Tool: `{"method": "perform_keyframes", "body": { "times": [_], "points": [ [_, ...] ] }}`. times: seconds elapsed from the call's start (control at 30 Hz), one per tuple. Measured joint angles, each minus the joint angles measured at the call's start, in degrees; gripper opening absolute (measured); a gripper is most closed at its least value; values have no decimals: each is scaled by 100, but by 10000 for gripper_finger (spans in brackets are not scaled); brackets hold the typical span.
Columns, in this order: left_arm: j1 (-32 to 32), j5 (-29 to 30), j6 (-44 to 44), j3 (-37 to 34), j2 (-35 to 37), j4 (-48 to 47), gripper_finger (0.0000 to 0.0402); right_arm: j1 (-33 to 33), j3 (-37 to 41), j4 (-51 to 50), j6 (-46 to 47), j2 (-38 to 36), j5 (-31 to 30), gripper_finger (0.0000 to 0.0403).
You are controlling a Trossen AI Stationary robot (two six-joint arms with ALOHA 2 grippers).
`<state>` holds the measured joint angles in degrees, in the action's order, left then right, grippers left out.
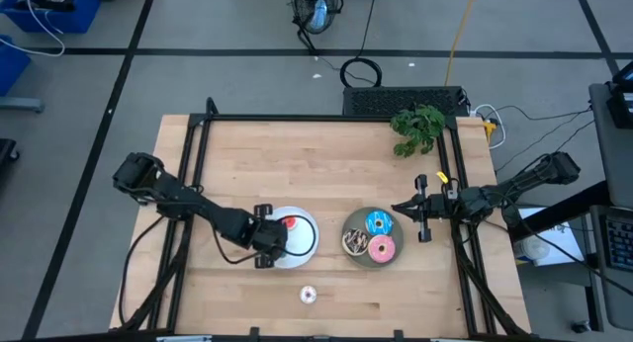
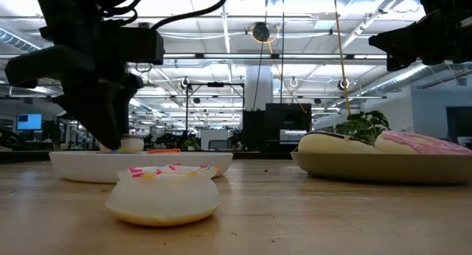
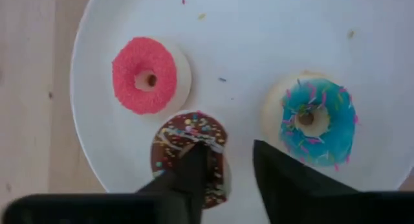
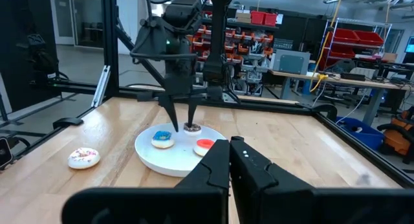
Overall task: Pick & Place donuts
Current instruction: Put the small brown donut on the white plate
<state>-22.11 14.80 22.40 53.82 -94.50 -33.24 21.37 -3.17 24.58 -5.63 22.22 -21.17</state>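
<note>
the left gripper (image 3: 229, 169) hung released over the white plate (image 3: 259, 30), one finger (image 3: 194, 169) overlapping the brown donut (image 3: 187, 149); the right gripper (image 4: 229, 160) waited clenched.

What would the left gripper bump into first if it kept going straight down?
Probably the tiny brown donut. The left gripper points down at the white plate, with one finger over that donut. The plate comes next.

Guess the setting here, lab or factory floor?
Looks like a robotics lab or workshop, probably in an industrial building. The low view shows exposed ceiling trusses and strip lights; the right wrist view shows shelving with red bins and workbenches. Cables run over a taped floor.
</note>
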Motion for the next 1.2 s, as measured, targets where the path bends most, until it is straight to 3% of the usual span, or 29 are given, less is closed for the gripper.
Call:
{"method": "perform_keyframes", "body": {
  "times": [0.13,0.27,0.77,1.0,1.2],
  "points": [
    [2,-11,58,0,0,4,175,0,-1,0,0,0,0,0],
    [2,-23,39,0,0,30,195,0,1,0,0,-1,0,0],
    [0,41,84,0,0,49,164,0,0,0,31,-2,0,0],
    [-20,-157,-190,0,0,31,112,0,-1,0,-9,0,-2,0],
    [-21,-256,-408,0,0,7,20,0,-1,0,-7,0,-2,0]
  ]
}}
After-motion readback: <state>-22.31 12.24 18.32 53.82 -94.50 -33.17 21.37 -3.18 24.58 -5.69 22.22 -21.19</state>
